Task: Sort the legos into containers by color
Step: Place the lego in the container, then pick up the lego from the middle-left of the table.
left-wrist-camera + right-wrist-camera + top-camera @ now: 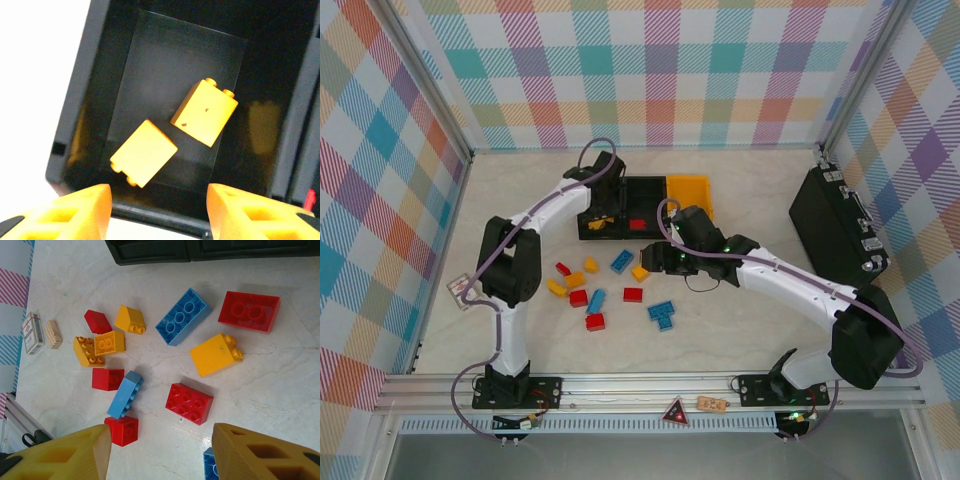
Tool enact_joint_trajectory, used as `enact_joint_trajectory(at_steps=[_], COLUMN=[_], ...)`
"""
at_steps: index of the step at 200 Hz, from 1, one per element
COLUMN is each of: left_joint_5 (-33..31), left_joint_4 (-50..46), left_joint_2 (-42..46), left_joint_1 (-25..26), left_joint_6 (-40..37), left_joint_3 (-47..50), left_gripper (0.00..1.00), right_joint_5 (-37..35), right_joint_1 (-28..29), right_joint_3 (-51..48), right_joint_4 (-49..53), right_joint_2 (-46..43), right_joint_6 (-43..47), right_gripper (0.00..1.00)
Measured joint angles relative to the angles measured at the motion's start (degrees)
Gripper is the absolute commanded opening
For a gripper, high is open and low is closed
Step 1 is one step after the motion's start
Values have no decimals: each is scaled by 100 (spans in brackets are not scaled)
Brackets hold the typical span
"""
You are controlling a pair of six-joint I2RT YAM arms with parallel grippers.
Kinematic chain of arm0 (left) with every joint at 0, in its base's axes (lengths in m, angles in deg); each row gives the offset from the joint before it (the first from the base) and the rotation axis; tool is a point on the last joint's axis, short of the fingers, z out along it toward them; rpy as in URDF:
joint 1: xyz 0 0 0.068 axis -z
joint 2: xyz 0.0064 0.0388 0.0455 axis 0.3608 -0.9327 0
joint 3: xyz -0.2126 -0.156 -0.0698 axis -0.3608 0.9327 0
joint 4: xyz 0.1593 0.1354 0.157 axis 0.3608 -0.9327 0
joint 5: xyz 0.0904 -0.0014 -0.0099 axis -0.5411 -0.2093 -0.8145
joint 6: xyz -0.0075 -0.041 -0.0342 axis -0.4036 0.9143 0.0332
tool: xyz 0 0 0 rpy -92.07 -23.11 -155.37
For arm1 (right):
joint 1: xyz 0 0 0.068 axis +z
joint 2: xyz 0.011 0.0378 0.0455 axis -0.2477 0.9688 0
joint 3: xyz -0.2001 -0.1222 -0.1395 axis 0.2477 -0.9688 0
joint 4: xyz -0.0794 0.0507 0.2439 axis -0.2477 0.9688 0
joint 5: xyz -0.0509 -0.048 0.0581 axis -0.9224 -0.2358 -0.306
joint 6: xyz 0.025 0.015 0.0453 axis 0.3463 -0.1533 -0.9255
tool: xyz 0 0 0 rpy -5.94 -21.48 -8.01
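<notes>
The left gripper [157, 212], jaws spread wide and holding nothing, hangs over the end black bin [80, 100], where two yellow bricks [204, 112] lie on the floor. The right gripper [160, 455], equally wide and empty, hovers above the loose bricks [182, 316] scattered on the table [280, 390] just in front of the bins. A red brick [189, 403] lies nearest its gap. Sorting looks partly done, with about a dozen pieces left out. The next pick likely calls for a straight descent onto that red brick, jaws clear of the blue brick [125, 394] nearby.
</notes>
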Motion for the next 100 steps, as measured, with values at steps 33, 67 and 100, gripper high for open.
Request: enact_joint_trajectory(at_steps=[33, 67, 100], left_joint_5=[81, 125, 125], left_joint_4=[50, 133, 157], left_joint_2=[868, 1663, 2149], left_joint_1=[0, 0, -2], left_joint_6=[-81, -105, -83], left_joint_3=[551, 1290, 2046], left_gripper=[53, 53, 54], right_joint_5=[4, 22, 79], right_joint_1=[0, 0, 0], right_joint_3=[-72, -234, -271], right_joint_4=[-4, 4, -15], right_joint_2=[-13, -83, -94], right_joint_6=[0, -2, -7], right_gripper=[56, 56, 56])
